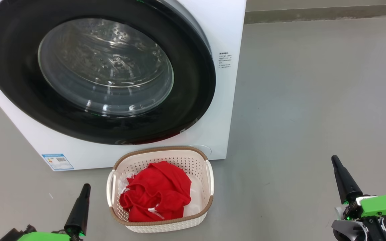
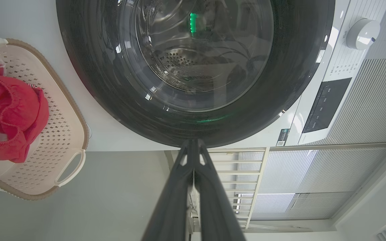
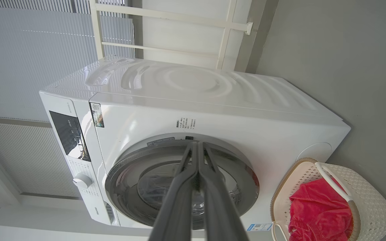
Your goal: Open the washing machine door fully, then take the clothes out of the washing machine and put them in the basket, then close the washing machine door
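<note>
The basket (image 1: 179, 160) stands on the grey floor (image 1: 313, 100), just in front of the washing machine (image 1: 221, 110), below the lower edge of its round door. Inside the basket lie the clothes (image 1: 156, 194) - a crumpled bright red heap that covers most of the bottom and reaches about to the brown rim. Under the red cloth something pale shows on the right side, but we cannot tell if it is cloth or the bottom of the basket.

The washing machine door (image 1: 193, 100) is closed, and its black rim lies flat against the white front. Through the glass window (image 1: 106, 67) we see the steel drum with its small holes. A blue label sticker (image 1: 58, 161) is on the lower left corner of the front.

The left claw (image 1: 85, 192) is at the lower left, beside the basket but apart from it, and its two dark fingers are pressed together. It holds nothing and touches nothing. The right claw (image 1: 337, 167) is at the lower right, well apart from the basket - its fingers are also pressed together, with nothing between them. In both wrist views the two fingers meet along their length and point toward the closed door.
</note>
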Tool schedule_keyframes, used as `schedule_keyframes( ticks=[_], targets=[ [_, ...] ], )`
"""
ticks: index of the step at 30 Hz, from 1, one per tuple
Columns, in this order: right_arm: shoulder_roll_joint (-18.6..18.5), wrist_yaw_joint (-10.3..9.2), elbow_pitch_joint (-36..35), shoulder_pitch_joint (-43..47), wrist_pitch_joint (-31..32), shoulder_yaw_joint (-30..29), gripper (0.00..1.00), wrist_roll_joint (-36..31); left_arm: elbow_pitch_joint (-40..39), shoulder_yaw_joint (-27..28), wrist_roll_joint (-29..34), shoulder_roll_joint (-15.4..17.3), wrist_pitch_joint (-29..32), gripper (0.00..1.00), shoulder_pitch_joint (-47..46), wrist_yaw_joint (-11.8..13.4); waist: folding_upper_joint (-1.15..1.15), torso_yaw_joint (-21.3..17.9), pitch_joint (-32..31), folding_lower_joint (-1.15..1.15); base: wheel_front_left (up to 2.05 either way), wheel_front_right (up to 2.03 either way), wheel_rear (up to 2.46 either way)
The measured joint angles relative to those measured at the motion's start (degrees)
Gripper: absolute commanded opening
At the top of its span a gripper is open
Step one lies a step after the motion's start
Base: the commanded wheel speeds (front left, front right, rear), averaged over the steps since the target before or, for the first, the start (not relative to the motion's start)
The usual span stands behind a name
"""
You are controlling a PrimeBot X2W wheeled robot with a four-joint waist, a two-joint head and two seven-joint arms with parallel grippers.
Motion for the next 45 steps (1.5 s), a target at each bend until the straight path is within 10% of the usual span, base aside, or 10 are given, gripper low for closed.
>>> schedule_keyframes(
  ticks=[45],
  targets=[
    [0.18,0.0,0.01,-0.01,0.23,-0.26,0.0,-0.08,0.0,0.0,0.0,0.0,0.0,0.0,0.0,0.0,0.0,0.0,0.0,0.0,0.0,0.0,0.0]
  ],
)
